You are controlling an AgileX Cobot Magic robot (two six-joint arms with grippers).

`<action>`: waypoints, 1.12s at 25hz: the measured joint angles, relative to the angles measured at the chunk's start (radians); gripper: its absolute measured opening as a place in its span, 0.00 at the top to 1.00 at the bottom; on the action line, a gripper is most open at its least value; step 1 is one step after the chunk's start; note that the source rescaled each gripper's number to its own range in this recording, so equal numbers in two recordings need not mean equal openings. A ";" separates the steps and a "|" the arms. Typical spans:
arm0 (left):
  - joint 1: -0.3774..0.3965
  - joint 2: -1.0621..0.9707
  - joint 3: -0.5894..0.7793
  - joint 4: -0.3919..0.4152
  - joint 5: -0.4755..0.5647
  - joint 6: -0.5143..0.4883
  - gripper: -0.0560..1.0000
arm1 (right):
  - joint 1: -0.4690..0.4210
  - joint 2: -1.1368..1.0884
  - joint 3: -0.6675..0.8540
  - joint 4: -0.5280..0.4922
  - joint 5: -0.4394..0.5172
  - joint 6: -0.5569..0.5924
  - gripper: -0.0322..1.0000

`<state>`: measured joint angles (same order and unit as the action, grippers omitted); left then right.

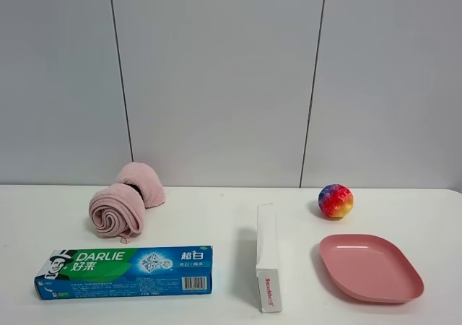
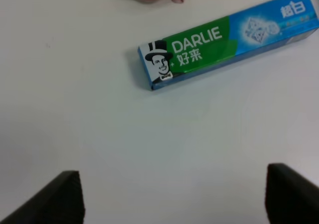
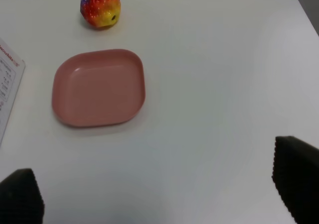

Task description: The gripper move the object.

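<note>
One toothpaste carton [image 1: 124,272], one white box [image 1: 268,257], one plate [image 1: 370,267].

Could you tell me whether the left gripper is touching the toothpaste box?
Apart. In the left wrist view, the left gripper has bare white table between its dark fingertips and the toothpaste box.

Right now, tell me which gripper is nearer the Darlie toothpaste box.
Left. The left gripper hangs open above bare table just short of the toothpaste box. The right gripper is open over the pink plate side, with no toothpaste box in its view.
</note>
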<state>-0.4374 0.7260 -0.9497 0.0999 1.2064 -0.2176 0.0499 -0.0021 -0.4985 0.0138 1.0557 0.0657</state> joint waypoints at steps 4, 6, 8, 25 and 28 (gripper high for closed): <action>0.000 -0.214 0.104 -0.002 0.009 -0.060 0.33 | 0.000 0.000 0.000 0.000 0.000 0.000 0.00; 0.000 -0.321 0.151 -0.002 0.010 -0.083 0.32 | 0.000 0.000 0.000 0.000 0.000 0.000 0.00; 0.000 -0.409 0.196 -0.002 0.012 -0.092 0.32 | 0.000 0.000 0.000 0.000 0.000 0.000 0.00; 0.315 -0.732 0.411 -0.108 -0.081 0.199 0.32 | 0.000 0.000 0.000 0.000 0.000 0.000 0.00; 0.353 -0.732 0.440 -0.109 -0.136 0.205 0.32 | 0.000 0.000 0.000 0.000 0.000 0.000 0.00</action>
<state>-0.0840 -0.0062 -0.5096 -0.0090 1.0699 -0.0127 0.0499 -0.0021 -0.4985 0.0138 1.0557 0.0657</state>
